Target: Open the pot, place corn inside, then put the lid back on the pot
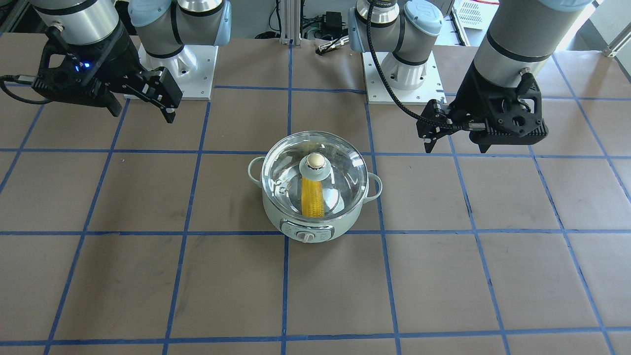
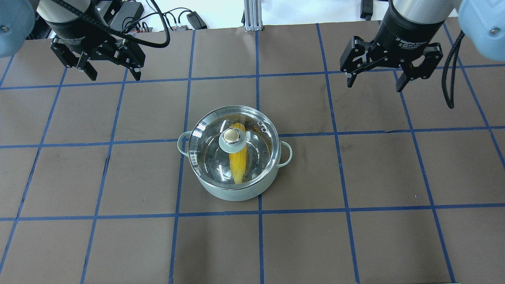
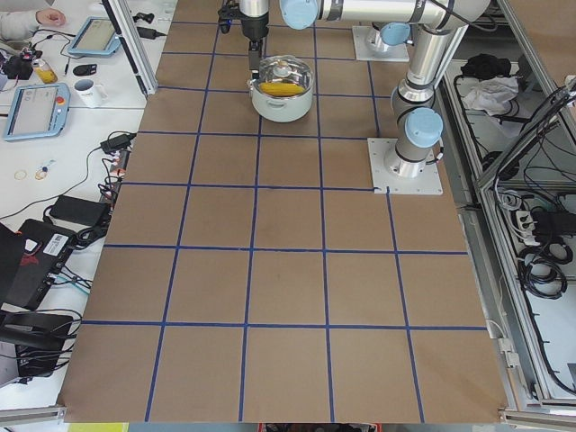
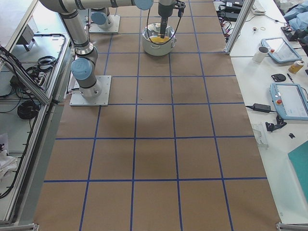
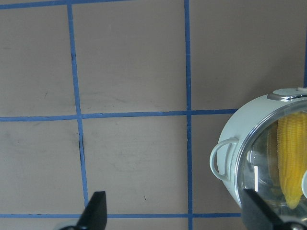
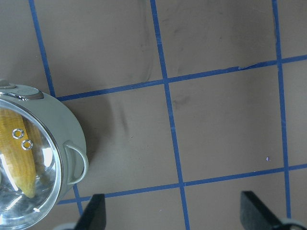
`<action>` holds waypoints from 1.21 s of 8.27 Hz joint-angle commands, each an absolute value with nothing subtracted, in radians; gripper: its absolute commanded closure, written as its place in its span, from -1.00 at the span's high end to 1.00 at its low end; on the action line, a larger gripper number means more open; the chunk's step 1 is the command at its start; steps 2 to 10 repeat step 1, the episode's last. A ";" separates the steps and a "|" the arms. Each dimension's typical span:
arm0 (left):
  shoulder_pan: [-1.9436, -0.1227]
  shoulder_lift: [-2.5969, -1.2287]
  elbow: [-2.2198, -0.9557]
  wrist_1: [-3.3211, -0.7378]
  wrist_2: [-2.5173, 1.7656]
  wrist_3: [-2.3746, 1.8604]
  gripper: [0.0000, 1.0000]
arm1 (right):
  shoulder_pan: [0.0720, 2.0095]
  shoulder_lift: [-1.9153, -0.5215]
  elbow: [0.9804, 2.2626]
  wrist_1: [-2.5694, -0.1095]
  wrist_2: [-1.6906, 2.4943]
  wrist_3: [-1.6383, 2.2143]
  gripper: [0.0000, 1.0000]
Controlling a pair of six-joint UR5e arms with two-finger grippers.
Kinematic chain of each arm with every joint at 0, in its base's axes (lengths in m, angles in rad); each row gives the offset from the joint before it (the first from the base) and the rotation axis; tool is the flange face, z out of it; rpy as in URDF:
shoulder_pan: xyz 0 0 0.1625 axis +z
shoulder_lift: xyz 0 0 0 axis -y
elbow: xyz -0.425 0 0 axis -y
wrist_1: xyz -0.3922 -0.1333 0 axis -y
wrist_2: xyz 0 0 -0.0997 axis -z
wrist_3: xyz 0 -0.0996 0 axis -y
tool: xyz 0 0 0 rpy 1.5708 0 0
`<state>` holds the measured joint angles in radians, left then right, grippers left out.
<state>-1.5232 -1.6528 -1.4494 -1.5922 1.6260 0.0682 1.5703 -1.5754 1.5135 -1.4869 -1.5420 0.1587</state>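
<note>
The pot point(image 2: 232, 194) stood upright on the table point(image 2: 355, 177), about midway between the two arms, and it covered a crossing of the blue tape lines point(image 2: 339, 134). The lid point(image 2: 207, 136) sat flat on the rim and closed the pot, with its knob point(image 2: 231, 138) pointing up. Through the glass the corn point(image 2: 238, 165) was visible inside. It lay on the steel bottom under the knob, and its length ran from the side of the control knob point(image 1: 307, 237) toward the robot's side. The two loop handles point(image 2: 182, 142) pointed to the left and to the right.

Both arms were raised above the table and touched nothing. The left gripper point(image 2: 114, 74) hung to the left of the pot and well apart from it, with the fingers pointing down. Its two fingers were spread wide and there was nothing between them. In the left wrist view only the two fingertips point(image 5: 96, 211) showed at the bottom edge, far from each other, and the pot was at the right edge.

The right gripper point(image 2: 375, 83) hung in the same manner on the other side, also high and well apart from the pot. Its fingers stood wide as well, with only bare table under them. In the right wrist view the pot and one handle were at the left edge, away from the fingertips.

Both wrists were held so that each gripper pointed straight down toward the table.
</note>
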 commanded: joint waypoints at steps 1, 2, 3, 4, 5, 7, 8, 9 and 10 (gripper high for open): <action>-1.523 -1.654 -1.450 -1.592 1.626 0.072 1.00 | 1.571 -1.575 1.517 -1.486 -1.542 0.160 1.00; -1.523 -1.654 -1.450 -1.592 1.626 0.072 1.00 | 1.571 -1.575 1.517 -1.486 -1.542 0.160 1.00; -1.523 -1.654 -1.450 -1.592 1.626 0.072 1.00 | 1.571 -1.575 1.517 -1.486 -1.542 0.160 1.00; -1.523 -1.654 -1.450 -1.592 1.626 0.072 1.00 | 1.571 -1.575 1.517 -1.486 -1.542 0.160 1.00; -1.523 -1.654 -1.450 -1.592 1.626 0.072 1.00 | 1.571 -1.575 1.517 -1.486 -1.542 0.160 1.00; -1.523 -1.654 -1.450 -1.592 1.626 0.072 1.00 | 1.571 -1.575 1.517 -1.486 -1.542 0.160 1.00; -1.523 -1.654 -1.450 -1.592 1.626 0.072 1.00 | 1.571 -1.575 1.517 -1.486 -1.542 0.160 1.00; -1.523 -1.654 -1.450 -1.592 1.626 0.072 1.00 | 1.571 -1.575 1.517 -1.486 -1.542 0.160 1.00; -1.523 -1.654 -1.450 -1.592 1.626 0.072 1.00 | 1.571 -1.575 1.517 -1.486 -1.542 0.160 1.00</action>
